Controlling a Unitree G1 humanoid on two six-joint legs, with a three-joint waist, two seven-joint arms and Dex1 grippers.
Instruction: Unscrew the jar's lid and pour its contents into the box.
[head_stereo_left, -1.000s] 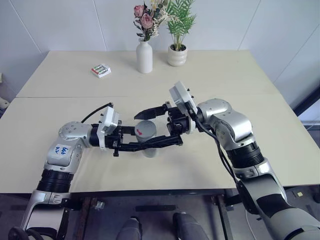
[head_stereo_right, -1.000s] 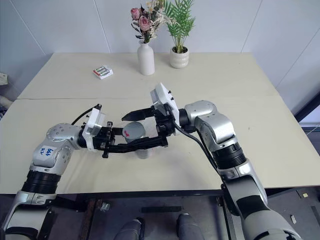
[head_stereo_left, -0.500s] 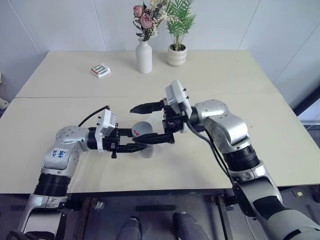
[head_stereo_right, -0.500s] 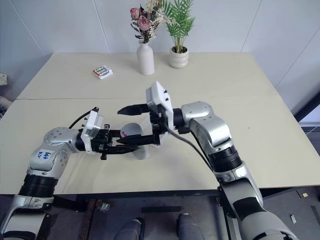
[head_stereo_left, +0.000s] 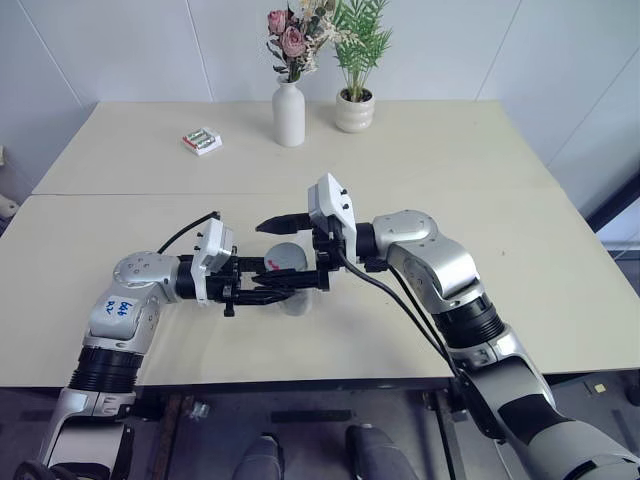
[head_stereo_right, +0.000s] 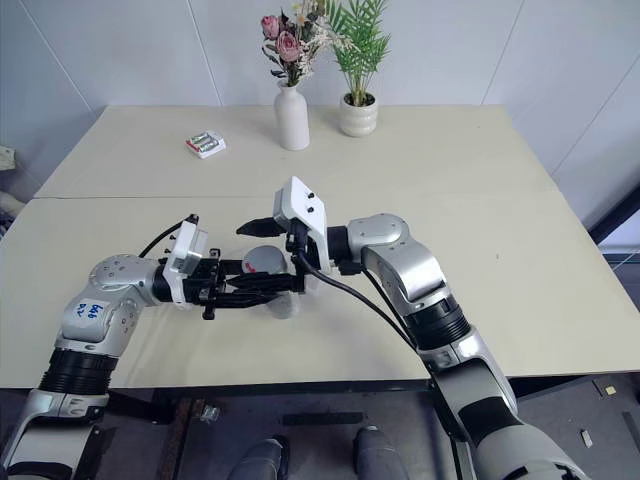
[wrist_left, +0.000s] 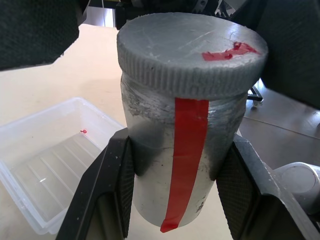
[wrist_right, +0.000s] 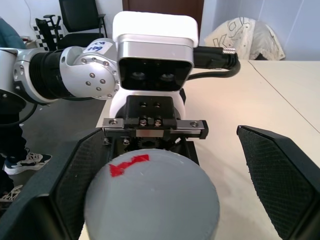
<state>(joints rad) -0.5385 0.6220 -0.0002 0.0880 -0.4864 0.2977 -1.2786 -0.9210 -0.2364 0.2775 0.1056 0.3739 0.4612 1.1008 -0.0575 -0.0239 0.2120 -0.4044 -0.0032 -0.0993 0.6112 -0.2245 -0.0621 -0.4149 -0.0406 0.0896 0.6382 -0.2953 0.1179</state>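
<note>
moved: right gripper (head_stereo_left: 292, 250) slid in around the lid (wrist_left: 192, 52), wide open | left gripper (wrist_left: 177, 200) holds jar (wrist_left: 180, 150) tight above the table | lid still on | box (wrist_left: 47, 160) empty, pour left

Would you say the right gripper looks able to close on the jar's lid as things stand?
Probably yes. The right gripper is open with a finger on each side of the lid, nothing between. The left gripper clamps the jar lower down, leaving the lid free.
</note>
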